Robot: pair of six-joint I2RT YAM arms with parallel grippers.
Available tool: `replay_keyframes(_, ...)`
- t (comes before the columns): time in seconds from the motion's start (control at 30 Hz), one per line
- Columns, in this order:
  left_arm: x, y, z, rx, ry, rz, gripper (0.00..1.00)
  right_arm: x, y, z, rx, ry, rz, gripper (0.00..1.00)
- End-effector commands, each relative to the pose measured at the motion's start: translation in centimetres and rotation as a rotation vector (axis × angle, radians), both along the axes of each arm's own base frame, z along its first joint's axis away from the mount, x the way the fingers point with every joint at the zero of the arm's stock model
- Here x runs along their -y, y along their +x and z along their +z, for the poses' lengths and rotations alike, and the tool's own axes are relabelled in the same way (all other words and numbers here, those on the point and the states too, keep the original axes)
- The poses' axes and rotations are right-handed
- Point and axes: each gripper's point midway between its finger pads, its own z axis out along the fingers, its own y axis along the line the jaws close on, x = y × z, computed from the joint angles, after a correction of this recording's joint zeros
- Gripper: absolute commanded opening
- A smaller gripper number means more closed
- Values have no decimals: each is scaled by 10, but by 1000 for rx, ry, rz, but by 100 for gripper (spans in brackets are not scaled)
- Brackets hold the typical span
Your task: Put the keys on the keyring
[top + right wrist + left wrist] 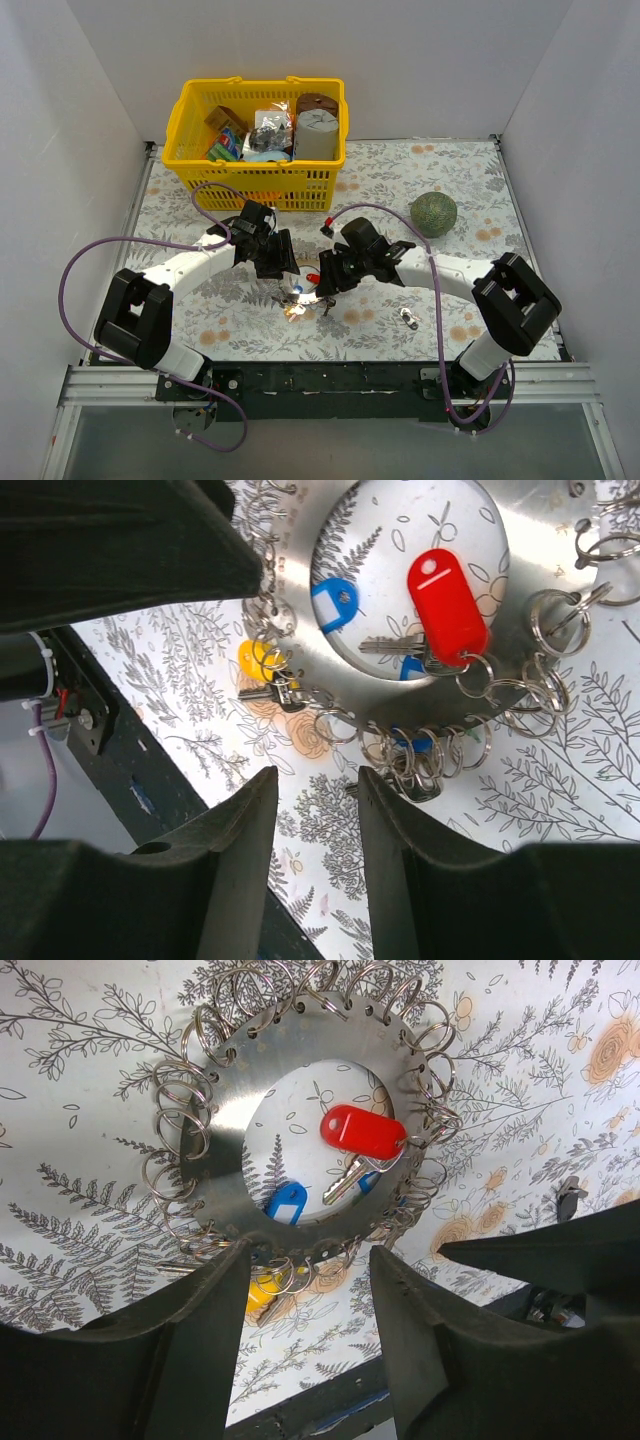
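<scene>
**Both grippers at the rim of the keyring, fingers part-way apart**

The keyring (225,1110) is a flat, silver-grey metal disc with a wide round hole in its middle. A row of small holes runs round its edge, and small split rings (180,1130) hang from them all the way round. It lies over the floral tablecloth (80,1210), whose fern print shows through the hole. At least four keys are at it. The red-headed key (362,1132) lies across the hole, its silver blade pointing back toward the left fingers (200,1350). A blue-headed key (287,1203) sits at the hole's inner edge, just beyond those fingertips. The yellow-headed key (262,1290) hangs outside the rim, in the gap between them.

The left gripper (310,1260) has its fingers about half apart. They straddle a stretch of the toothed rim, with rings bunched between the tips. The pads only stand over the metal and do not press it.

The right gripper (315,785) also has a middling gap, and only tablecloth shows between its fingers (420,870). The disc's edge lies just beyond their tips, and a cluster of split rings sits close by the right-hand tip. The yellow head is ahead and to the left.
</scene>
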Motion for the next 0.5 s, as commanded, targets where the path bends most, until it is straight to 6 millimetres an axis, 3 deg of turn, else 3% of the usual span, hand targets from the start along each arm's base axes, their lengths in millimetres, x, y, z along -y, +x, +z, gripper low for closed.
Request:
replay_keyframes(0.0,4,3,10,33,-30,-17,50,-4,-9,15,17,44,38,46)
replay_keyframes(0.23,6,5,10,33,-32,-23,49,0,-22,2,-30,52,44,46)
replay_keyframes(0.47,-3,3,8,42,15,-20,45,-6,-9,4,-11,46,10,46)
